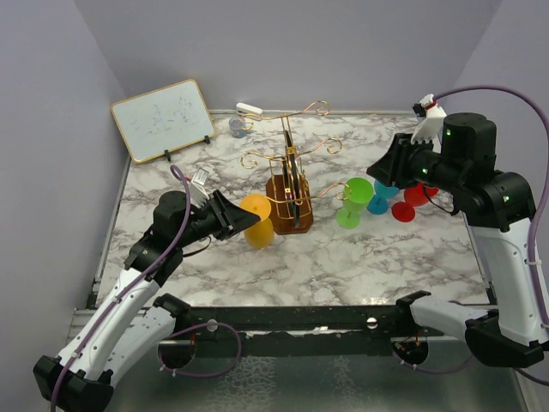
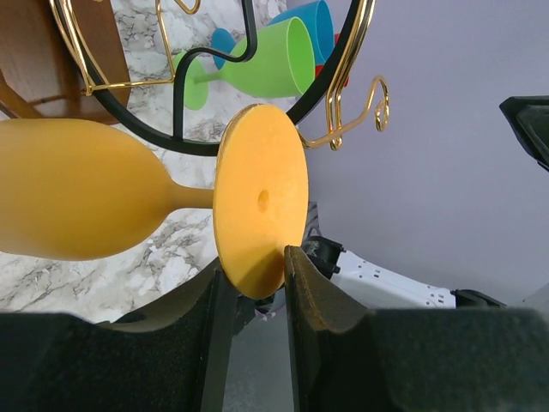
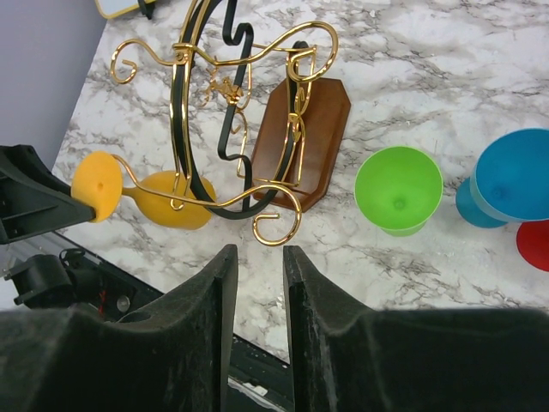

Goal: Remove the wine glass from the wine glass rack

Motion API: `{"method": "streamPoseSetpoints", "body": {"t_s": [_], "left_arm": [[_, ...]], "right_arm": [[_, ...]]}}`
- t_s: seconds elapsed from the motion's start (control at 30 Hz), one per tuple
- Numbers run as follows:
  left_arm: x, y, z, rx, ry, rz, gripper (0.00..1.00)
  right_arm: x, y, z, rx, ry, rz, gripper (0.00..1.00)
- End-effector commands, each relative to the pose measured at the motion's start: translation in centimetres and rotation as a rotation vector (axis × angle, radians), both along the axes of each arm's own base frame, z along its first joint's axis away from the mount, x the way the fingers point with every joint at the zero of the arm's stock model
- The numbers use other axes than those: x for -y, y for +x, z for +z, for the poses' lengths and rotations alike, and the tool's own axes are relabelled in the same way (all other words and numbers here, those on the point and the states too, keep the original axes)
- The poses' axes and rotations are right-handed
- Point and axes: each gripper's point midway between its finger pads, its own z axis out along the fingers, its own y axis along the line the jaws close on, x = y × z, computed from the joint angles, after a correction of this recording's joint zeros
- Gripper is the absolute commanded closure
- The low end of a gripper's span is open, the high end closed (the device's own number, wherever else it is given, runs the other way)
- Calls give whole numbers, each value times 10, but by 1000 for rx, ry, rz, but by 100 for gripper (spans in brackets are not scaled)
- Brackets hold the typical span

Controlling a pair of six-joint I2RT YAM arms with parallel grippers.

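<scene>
One orange wine glass (image 2: 257, 202) is hanging upside down at the lower left of the wine glass rack (image 3: 317, 120), foot pointing up and bowl down. A low gold arm is crossing the stem in the right wrist view; I cannot tell whether the stem is resting on that wire.

Left claw (image 2: 257, 279) is closing on the rim of the glass's foot, a finger on each face of the disc.

Right claw (image 3: 260, 257) is hovering above the worktop (image 3: 446, 60) to the right of the rack, fingers slightly apart and gripping nothing.

Green glass (image 3: 399, 190), blue glass (image 3: 515, 176) and red glass (image 3: 536, 245) are sitting on the worktop to the right, apart from the rack.
</scene>
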Motion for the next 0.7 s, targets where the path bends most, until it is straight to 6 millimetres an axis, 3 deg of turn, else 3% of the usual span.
{"method": "streamPoseSetpoints", "body": {"t_s": [0.0,0.23,0.5,0.67], "left_arm": [[-3,6,6,30,3,36,74],[-7,6,16,43,-14,62,100],[-10,-9,61,37,-202,90,100],[-7,-12,64,-44,-330,91,100]], "right_arm": [[-1,-4,19,61,33,9,72],[0,-4,21,70,36,2,73],[0,-3,28,88,51,-6,74],[0,-4,32,97,65,-6,75]]}}
